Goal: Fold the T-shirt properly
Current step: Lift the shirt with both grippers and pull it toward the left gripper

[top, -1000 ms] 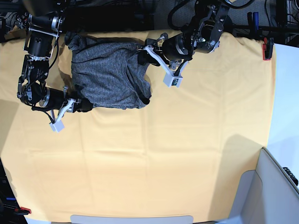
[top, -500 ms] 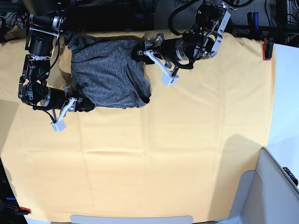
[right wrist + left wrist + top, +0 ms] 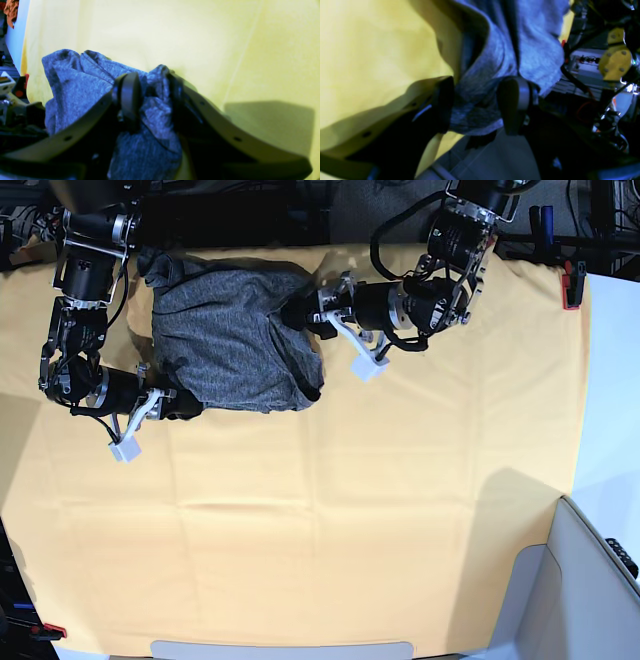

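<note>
1. Two grippers are at the T-shirt [image 3: 235, 340], which lies bunched at about 11 o'clock on the yellow-orange cloth sheet [image 3: 330, 520] covering the worktop.
2. Our left gripper [image 3: 475, 107] stands at the garment's 3 o'clock edge with jaws part open; grey knit lies between its fingers [image 3: 511, 107], but they do not pinch it.
3. Our right gripper [image 3: 150, 97] sits at the 7 o'clock corner. A bunched fold fills the gap between its jaws, and we cannot tell whether they are gripping it or letting go.
4. We judge the fabric light, thin and limp: it will sag, stretch and drag rather than hold any shape, and it may pull the sheet beneath into wrinkles.
5. We would take hold at a hem or shoulder seam, where the layers are thicker, pinching one edge only so the fold underneath stays put.
</note>
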Controlling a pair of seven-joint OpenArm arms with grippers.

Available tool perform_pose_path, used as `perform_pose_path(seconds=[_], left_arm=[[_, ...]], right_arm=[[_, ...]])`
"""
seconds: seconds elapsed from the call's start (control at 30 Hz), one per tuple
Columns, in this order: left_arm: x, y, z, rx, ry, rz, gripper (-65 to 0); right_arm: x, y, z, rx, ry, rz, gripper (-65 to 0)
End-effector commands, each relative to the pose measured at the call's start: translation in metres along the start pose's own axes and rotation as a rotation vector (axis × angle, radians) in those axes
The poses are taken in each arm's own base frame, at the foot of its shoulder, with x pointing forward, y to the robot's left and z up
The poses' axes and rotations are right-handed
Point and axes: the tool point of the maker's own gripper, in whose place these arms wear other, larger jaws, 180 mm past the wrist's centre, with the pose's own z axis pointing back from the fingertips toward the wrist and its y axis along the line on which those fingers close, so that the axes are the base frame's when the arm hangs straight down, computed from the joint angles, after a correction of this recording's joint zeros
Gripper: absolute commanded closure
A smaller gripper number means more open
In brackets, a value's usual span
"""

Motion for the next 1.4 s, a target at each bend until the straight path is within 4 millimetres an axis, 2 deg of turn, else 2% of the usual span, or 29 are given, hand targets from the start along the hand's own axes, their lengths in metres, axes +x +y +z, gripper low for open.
perform_pose_path(seconds=[0.0, 0.3, 0.47, 0.57, 0.73, 0.93, 1.0, 1.07, 1.13, 1.23, 1.37], left_arm=[[0.005, -0.012, 0.003, -0.039, -0.001, -0.016, -31.8], [-0.006, -0.017, -0.001, -0.050, 0.048, -0.018, -31.8], [-0.002, -0.017, -0.001, -0.047, 0.049, -0.022, -31.8], [-0.015, -0.009, -0.012, -0.030, 0.101, -0.008, -31.8], [-0.012, -0.010, -0.021, -0.014, 0.135, -0.036, -31.8], [-0.027, -0.007, -0.030, 0.001, 0.196, -0.045, -31.2], [-0.028, -0.010, -0.032, 0.003, 0.211, -0.069, -28.1], [-0.032, -0.010, -0.034, 0.007, 0.227, -0.080, -22.0], [-0.032, -0.010, -0.033, 0.009, 0.225, -0.079, -13.6], [-0.033, -0.001, -0.034, 0.030, 0.234, -0.056, -0.2], [-0.018, 0.019, -0.029, 0.082, 0.219, -0.040, -0.4]], right_arm=[[-0.003, -0.008, 0.004, -0.043, 0.042, 0.018, -20.7], [-0.004, -0.006, 0.002, -0.037, 0.042, 0.015, -20.7], [-0.004, -0.004, 0.000, -0.031, 0.042, 0.014, -20.7], [-0.004, -0.003, -0.001, -0.028, 0.041, 0.013, -20.7], [-0.005, 0.001, -0.005, -0.016, 0.040, 0.010, -20.6], [-0.005, 0.003, -0.007, -0.013, 0.041, 0.009, -20.4], [-0.005, 0.003, -0.007, -0.013, 0.041, 0.009, -20.4], [-0.005, 0.003, -0.006, -0.015, 0.041, 0.013, -19.4], [-0.007, -0.001, -0.006, -0.034, 0.055, 0.020, -13.9], [-0.007, -0.007, -0.002, -0.092, 0.079, 0.064, -0.6], [-0.012, -0.013, 0.009, -0.180, 0.108, 0.138, -0.5]])
